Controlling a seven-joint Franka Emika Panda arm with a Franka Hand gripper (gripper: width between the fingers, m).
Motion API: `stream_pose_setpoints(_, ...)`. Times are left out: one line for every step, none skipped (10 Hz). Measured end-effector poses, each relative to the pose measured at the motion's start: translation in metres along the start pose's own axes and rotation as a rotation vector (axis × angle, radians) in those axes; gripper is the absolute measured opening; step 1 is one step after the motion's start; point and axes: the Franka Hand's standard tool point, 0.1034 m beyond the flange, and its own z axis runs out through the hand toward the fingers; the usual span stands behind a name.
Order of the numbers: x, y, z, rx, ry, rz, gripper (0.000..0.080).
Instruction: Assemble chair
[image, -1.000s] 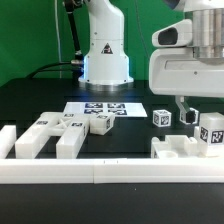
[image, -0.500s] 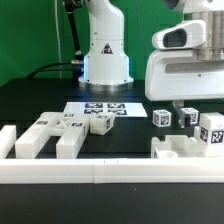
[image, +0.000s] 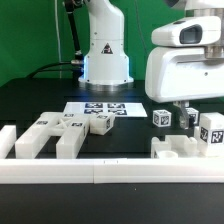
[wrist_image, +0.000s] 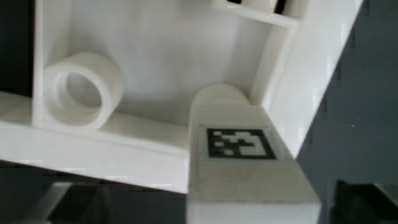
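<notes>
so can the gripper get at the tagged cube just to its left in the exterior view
Probably yes: the cube stands free with nothing on or over it, and the gripper hangs close by on the exterior view's right of it.

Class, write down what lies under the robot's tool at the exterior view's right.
A tagged white part sits just below the tool; the wrist view shows a white part with a round hole. Whether the tool touches anything is hidden by its own body.

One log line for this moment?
gripper: low over chair parts, exterior view's right | jaws: unclear | hold: unconfirmed | other parts: exterior view's left
</notes>
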Motion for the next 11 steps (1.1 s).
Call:
stream_pose_setpoints(0.0,0.0,0.0,0.0,0.0,0.002,0.0519)
stream_pose_setpoints(0.0,-0.0002,0.0,0.001,0.0,0.019,0.038)
stream_pose_setpoints(0.0,-0.0002,0.0001,0.001,0.0,0.033,0.0291)
stream_pose_setpoints(0.0,-0.0002,0.0001,0.001,0.0,0.04,0.0291)
stream_pose_setpoints(0.0,-0.0007,0.0002,0.003,0.0,0.11,0.0291)
stream_pose_setpoints(0.0,-0.001,0.0002,0.003,0.0,0.193,0.0291)
stream_pose_setpoints(-0.0003,-0.0013,0.0006,0.005,0.0,0.278,0.0291)
stream_pose_setpoints(-0.0007,-0.0016,0.0011,0.009,0.004,0.405,0.0291)
stream_pose_setpoints(-0.0005,-0.0028,0.0011,0.013,0.003,0.536,0.0291)
stream_pose_setpoints(-0.0005,-0.0049,0.0013,0.014,0.002,0.625,0.0291)
stream_pose_setpoints(-0.0001,-0.0047,0.0015,0.018,0.007,0.701,0.0291)
